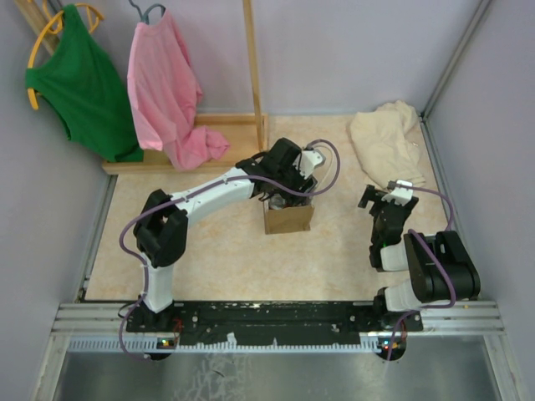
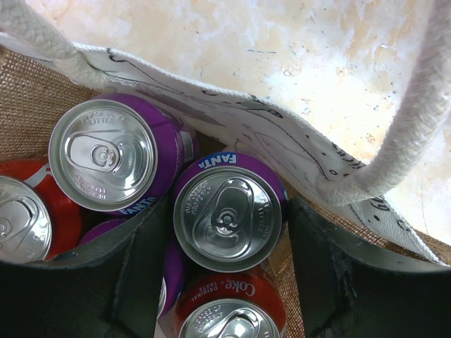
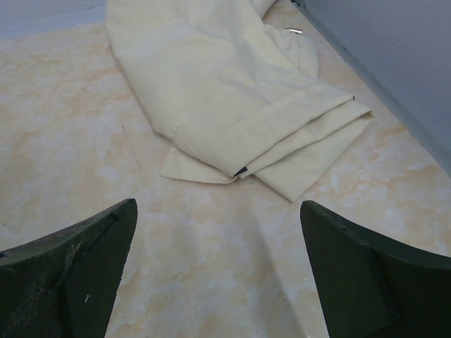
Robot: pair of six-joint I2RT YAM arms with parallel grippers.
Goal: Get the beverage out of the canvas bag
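Findings:

1. The canvas bag (image 1: 288, 219) stands upright near the middle of the table (image 1: 209, 251), mouth up. One white rope handle (image 2: 416, 120) arcs over its far rim.

2. The bag holds several upright cans. The left wrist view shows three purple Fanta cans, one central (image 2: 227, 218), one to its left (image 2: 106, 153) and one partly hidden below them. A red Coke can (image 2: 232, 317) sits on the near side, and a second red can (image 2: 21, 218) is at the left edge, its label unreadable.

3. The left arm (image 1: 209, 194) reaches across to the bag, with the left jaws lowered into its mouth. They are closed on the central Fanta can, one finger (image 2: 120, 282) against each side and no gap visible. The can is inside the bag, among the others.

4. The right jaws are spread wide and hold nothing. They hang over bare table on the right side, with the right arm (image 1: 430, 267) folded back close to its base.

5. A cream cloth heap (image 3: 232, 91) lies at the far right of the table, beyond the right jaws and apart from them.

6. A green garment (image 1: 79, 83) and a pink garment (image 1: 167, 92) hang on a wooden rack (image 1: 251, 67) at the far left.
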